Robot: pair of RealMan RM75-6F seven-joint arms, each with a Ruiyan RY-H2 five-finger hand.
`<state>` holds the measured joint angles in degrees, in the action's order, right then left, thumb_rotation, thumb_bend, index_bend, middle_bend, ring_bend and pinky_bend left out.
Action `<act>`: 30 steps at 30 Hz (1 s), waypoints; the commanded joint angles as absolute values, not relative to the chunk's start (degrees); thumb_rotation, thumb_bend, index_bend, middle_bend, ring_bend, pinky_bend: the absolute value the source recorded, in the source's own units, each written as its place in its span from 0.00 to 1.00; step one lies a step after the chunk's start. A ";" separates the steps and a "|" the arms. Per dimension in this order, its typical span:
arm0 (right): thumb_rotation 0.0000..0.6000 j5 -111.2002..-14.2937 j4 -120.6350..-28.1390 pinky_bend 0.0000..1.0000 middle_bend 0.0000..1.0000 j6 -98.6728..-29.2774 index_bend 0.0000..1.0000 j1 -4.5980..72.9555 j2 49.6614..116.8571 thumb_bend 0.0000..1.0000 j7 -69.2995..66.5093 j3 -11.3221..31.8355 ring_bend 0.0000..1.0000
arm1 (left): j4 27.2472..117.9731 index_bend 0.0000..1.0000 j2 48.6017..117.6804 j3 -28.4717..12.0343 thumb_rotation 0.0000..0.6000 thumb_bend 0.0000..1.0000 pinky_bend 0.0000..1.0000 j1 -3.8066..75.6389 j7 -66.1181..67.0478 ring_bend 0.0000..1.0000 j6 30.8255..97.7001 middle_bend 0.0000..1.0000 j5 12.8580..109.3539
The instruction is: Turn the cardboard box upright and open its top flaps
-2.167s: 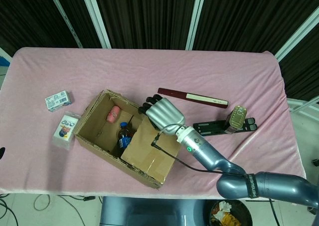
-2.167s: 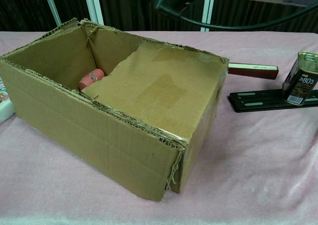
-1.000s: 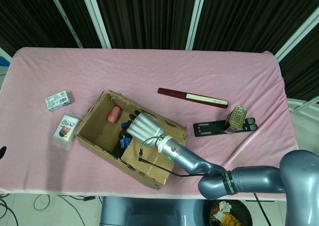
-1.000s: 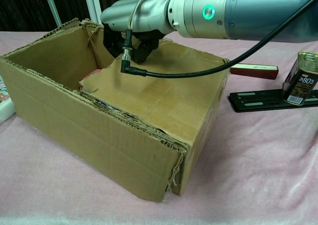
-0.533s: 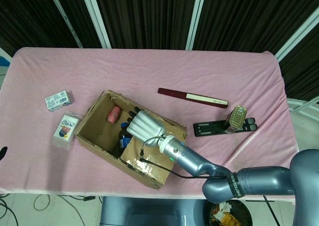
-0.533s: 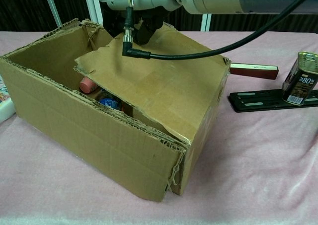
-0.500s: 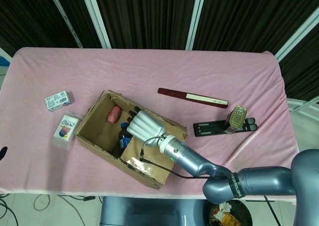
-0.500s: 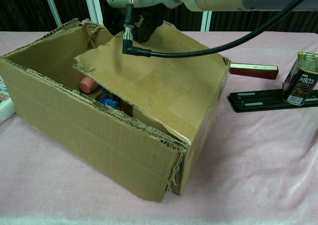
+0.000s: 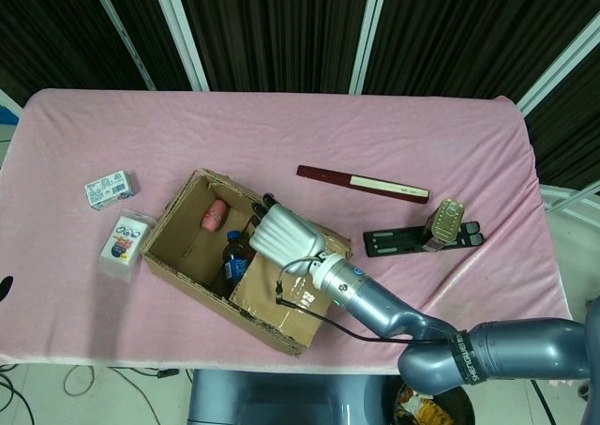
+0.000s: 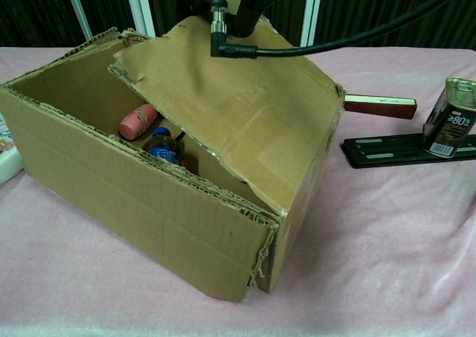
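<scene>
The box [image 9: 246, 259] stands upright on the pink table [image 9: 375, 153], near its front edge. The right hand [image 9: 284, 235] hovers at the raised edge of one flap [image 10: 238, 106], fingers side by side and curled over it; whether they grip it I cannot tell. In the chest view the hand is cut off at the top. The flap half hides a blue-capped bottle [image 10: 162, 145]; a pink tube [image 10: 138, 121] lies in plain view. The tin [image 10: 451, 117] reads "80". The left hand is out of sight.
</scene>
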<state>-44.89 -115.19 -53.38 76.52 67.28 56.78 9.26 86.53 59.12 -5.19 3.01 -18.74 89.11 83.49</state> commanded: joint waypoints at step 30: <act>1.00 -27.74 -127.47 0.25 0.35 -57.42 0.51 84.35 58.34 0.48 63.14 6.19 0.19 | 85.50 0.07 60.63 -7.03 1.00 0.26 0.04 2.41 -20.54 0.01 94.09 0.06 85.76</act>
